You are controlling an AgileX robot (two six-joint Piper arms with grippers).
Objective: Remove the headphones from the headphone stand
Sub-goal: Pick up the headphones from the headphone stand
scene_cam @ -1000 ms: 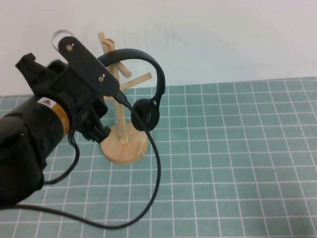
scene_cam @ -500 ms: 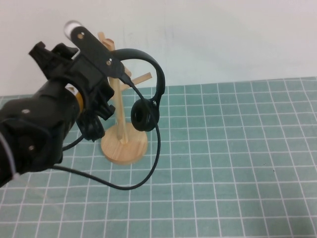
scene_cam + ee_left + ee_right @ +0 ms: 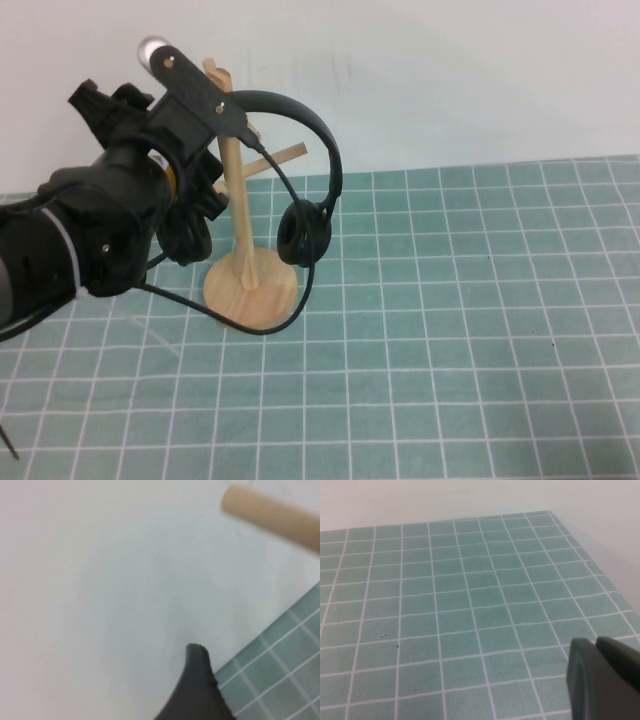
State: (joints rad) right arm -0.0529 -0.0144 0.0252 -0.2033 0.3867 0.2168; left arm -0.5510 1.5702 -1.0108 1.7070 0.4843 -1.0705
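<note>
Since a second ago, the left arm has swung slightly down and back toward the wall, and the headphones (image 3: 300, 170) have shifted slightly right with it; the arm's cable loop has pulled in from the mat's near edge to lie just in front of the stand's base.

At the mat's far-left corner, the left gripper (image 3: 215, 105) sits high beside the top of the stand (image 3: 240, 230), at the headband's left end. One long black finger (image 3: 190, 85) shows in the high view, and one dark fingertip (image 3: 197, 680) with a peg (image 3: 272, 515) in the left wrist view. The frames do not show both fingers around the band, so whether it is gripped cannot be told; the jaws seem to stand wide.

Right of the gripper, the headphones hang on the stand: the band arches over the upper pegs and one ear cup (image 3: 303, 232) dangles just right of the post, above the disc base.

They look light, with a thin springy band and soft pads. The band's top is likely the best hold; the cups would squash and swing. A straight lift should clear the pegs, though the light stand could tip if the band snags.

The right gripper (image 3: 605, 680) appears only in its own wrist view, over bare mat (image 3: 460, 605); it is shut and empty.
</note>
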